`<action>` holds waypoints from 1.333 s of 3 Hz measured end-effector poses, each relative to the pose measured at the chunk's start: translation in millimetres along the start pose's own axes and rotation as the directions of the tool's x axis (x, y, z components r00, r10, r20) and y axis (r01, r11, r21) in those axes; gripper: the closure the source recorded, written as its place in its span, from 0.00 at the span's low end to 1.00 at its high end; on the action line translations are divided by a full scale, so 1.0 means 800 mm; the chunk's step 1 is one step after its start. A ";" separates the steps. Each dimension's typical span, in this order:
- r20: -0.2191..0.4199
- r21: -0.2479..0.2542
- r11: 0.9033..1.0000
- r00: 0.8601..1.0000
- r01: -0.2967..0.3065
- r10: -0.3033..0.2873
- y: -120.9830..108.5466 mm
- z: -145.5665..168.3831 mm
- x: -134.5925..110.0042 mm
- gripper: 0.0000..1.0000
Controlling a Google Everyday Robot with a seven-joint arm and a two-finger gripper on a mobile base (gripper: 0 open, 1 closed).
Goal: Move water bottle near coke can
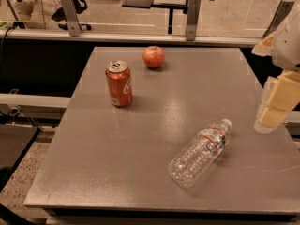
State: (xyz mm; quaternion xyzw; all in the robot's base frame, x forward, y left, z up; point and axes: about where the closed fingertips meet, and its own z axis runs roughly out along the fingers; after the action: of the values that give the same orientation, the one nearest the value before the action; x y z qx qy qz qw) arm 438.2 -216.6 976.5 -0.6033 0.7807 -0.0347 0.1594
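The water bottle (200,152) lies on its side on the grey table (140,172), at the front right, with its white cap pointing to the back right. The coke can (119,84) stands upright at the back left of the table, well apart from the bottle. My gripper (276,104) hangs at the right edge of the view, to the right of the bottle's cap and above the table's right edge. It holds nothing that I can see.
A red apple (153,56) sits near the table's far edge, to the right of the can. A glass railing (140,34) runs behind the table. A lower dark surface (14,144) lies to the left.
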 end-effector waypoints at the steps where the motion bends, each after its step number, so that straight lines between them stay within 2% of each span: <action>1: 0.000 0.002 1.000 1.000 0.002 -0.002 0.000 0.000 -0.001 0.00; 2: -0.002 -0.008 0.999 0.999 0.034 -0.034 0.000 0.007 -0.005 0.00; 3: -0.015 -0.048 0.992 0.993 0.120 -0.121 0.004 0.033 -0.014 0.00; 4: -0.004 -0.099 0.968 0.973 0.229 -0.231 0.012 0.070 -0.022 0.00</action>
State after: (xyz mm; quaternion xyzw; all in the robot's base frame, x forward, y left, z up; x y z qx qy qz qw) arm 449.4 -189.3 924.8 -0.6965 0.7075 -0.0195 0.1183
